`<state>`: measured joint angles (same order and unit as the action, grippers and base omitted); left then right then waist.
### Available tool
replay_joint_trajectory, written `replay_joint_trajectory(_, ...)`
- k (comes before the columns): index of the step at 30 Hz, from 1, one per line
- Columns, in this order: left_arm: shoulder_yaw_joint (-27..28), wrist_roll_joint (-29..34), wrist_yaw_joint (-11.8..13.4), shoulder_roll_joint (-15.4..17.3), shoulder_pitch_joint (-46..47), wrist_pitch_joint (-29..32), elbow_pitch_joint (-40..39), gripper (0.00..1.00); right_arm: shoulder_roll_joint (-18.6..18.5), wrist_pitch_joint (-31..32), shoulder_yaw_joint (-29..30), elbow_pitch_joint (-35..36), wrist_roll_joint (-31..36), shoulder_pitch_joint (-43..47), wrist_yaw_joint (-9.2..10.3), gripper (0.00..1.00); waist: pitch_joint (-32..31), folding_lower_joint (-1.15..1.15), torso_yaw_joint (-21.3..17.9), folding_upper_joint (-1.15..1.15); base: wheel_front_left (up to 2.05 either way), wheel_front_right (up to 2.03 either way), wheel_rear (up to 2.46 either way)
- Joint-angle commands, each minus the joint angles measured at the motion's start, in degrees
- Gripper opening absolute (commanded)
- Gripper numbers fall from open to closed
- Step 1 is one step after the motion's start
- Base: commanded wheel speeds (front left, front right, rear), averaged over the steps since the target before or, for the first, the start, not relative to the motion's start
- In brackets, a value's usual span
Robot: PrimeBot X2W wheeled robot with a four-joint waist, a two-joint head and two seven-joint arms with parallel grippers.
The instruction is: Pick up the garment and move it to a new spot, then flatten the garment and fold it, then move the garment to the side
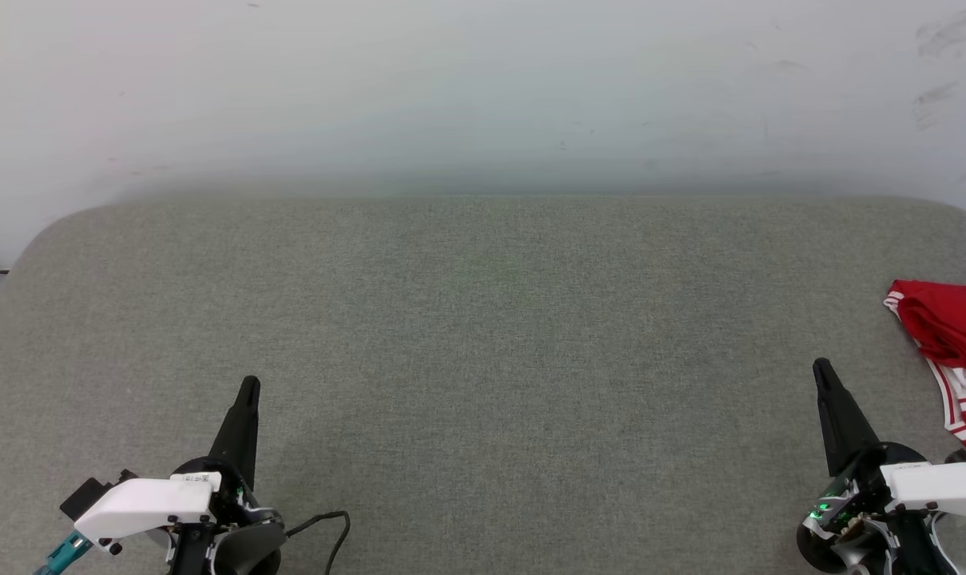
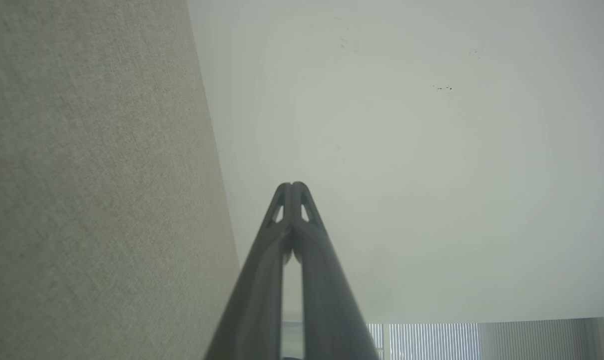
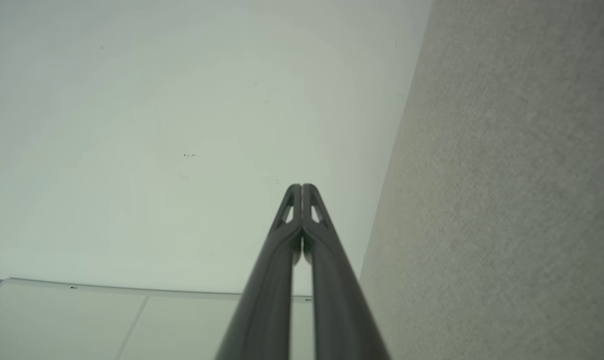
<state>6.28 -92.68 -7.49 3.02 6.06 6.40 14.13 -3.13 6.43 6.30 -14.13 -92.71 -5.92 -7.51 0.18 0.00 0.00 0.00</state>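
Red soft-fabric garment, white-striped trim — likely limp, light; pinch a raised fold; left gripper, right gripper — closed, empty.

Lower left of the frame: the left gripper has long dark tapering fingers with small triangular cut-outs near the tips. It also has a white angular cover with dark screws, a black cable and a teal plug. Lower right: the right gripper looks alike, with green lights.

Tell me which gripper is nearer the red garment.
Right. The right gripper sits just left of the garment, apart; the left gripper is far across the surface.
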Motion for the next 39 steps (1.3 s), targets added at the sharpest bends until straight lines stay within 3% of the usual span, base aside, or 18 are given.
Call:
replay_joint_trajectory(1,0.22,0.23,0.01,-0.04,0.48,0.13,0.01,0.0,0.27,0.14,0.06,-0.07,0.37,-0.77,0.04,0.0,0.0,0.0,0.0,0.0,0.0,0.0,0.0)
replay_joint_trajectory(39,0.33,0.26,0.01,-0.12,0.48,0.22,0.01,0.0,0.31,0.2,0.13,-0.07,0.48,-0.78,0.04,0.0,0.0,0.0,0.0,0.0,0.0,0.0,0.0)
